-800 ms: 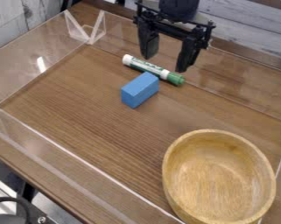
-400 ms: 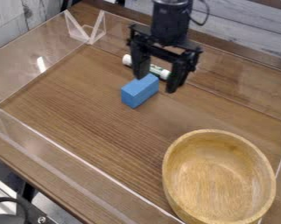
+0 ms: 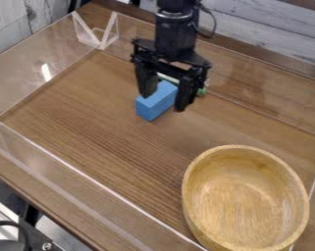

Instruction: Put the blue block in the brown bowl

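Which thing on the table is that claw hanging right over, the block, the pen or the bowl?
The blue block: the open gripper straddles it. The bowl sits far off, near the front corner; the pen is hidden behind the gripper.

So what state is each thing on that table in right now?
hand: open, pointing down, fingers either side of the blue block, not closed on it.
blue block: flat on the table, not lifted.
brown bowl: upright, empty.
green-and-white marker: mostly hidden behind the hand, cannot tell.
table: wooden, with clear walls around it.
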Robot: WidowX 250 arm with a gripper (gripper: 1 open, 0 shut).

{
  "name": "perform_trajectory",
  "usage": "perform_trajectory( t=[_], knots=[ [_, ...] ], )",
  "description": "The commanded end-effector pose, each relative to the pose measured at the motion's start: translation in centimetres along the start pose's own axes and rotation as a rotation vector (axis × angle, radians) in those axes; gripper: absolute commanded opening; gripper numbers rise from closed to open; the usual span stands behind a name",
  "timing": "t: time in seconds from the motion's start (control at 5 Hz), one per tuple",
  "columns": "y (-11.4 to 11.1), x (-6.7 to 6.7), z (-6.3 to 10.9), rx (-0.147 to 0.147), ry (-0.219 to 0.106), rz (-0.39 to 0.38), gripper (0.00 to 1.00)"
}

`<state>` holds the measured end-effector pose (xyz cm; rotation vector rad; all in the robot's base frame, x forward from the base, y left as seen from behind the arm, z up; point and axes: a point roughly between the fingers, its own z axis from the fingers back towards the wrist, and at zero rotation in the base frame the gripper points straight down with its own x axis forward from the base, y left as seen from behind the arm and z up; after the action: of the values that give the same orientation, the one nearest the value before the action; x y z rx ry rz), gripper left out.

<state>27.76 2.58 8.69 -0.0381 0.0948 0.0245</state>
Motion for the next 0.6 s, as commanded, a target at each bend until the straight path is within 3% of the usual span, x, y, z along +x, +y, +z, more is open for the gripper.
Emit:
perform_trajectory(
  t=[0.0,0.4],
  knots=[
    [0.70,0.44,1.50,-0.009,-0.082,-0.004,1.00],
    [1.39,0.95,0.51,-0.047,-0.102,-0.001,1.00]
  ],
)
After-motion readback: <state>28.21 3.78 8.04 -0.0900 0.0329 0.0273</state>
